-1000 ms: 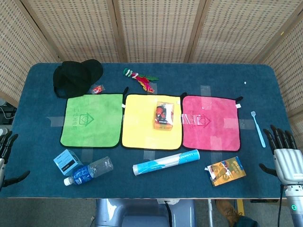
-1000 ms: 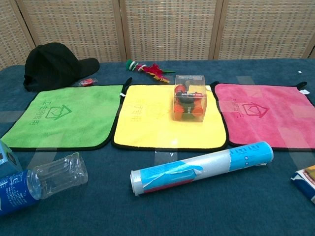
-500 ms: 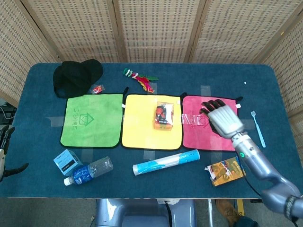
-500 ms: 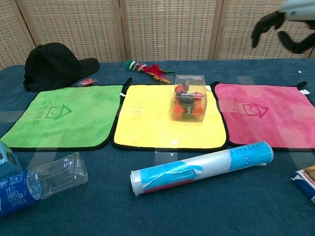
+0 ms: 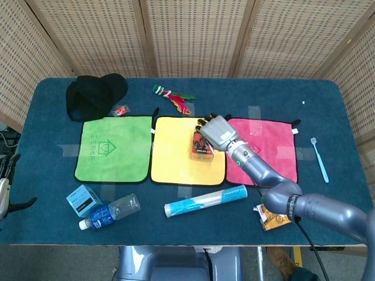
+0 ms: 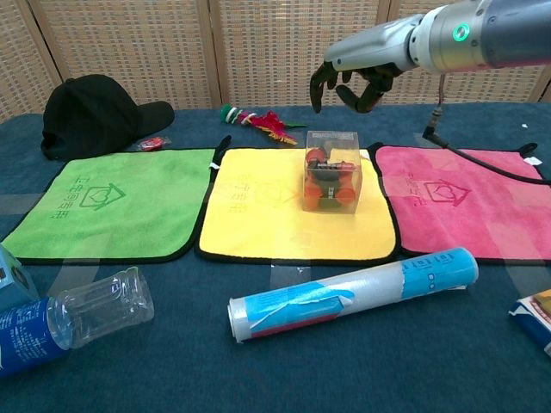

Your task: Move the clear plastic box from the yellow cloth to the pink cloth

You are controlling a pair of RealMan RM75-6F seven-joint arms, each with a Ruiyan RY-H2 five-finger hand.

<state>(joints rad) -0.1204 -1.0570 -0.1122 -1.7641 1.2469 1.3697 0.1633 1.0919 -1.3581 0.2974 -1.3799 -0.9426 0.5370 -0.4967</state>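
Observation:
The clear plastic box (image 6: pixel 331 172) with red and black items inside stands upright on the right part of the yellow cloth (image 6: pixel 258 215). Just right of it lies the pink cloth (image 6: pixel 465 202), bare. My right hand (image 6: pixel 349 79) hovers above the box and apart from it, fingers spread and curled downward, holding nothing. In the head view the right hand (image 5: pixel 218 132) covers the right side of the box (image 5: pixel 199 146). My left hand (image 5: pixel 6 184) stays at the table's left edge, fingers apart and empty.
A green cloth (image 6: pixel 103 206) lies left of the yellow one, with a black cap (image 6: pixel 95 112) behind it. A feather toy (image 6: pixel 258 120) sits behind the yellow cloth. A wrapped roll (image 6: pixel 353 292), water bottle (image 6: pixel 77 318), small blue box (image 5: pixel 84 199) and snack box (image 5: pixel 280 212) lie near the front. A toothbrush (image 5: pixel 319 158) lies far right.
My right arm has swung in from the table's right edge, across the pink cloth, to a spot above the box. The box and the cloths have not moved; the left hand has moved slightly.

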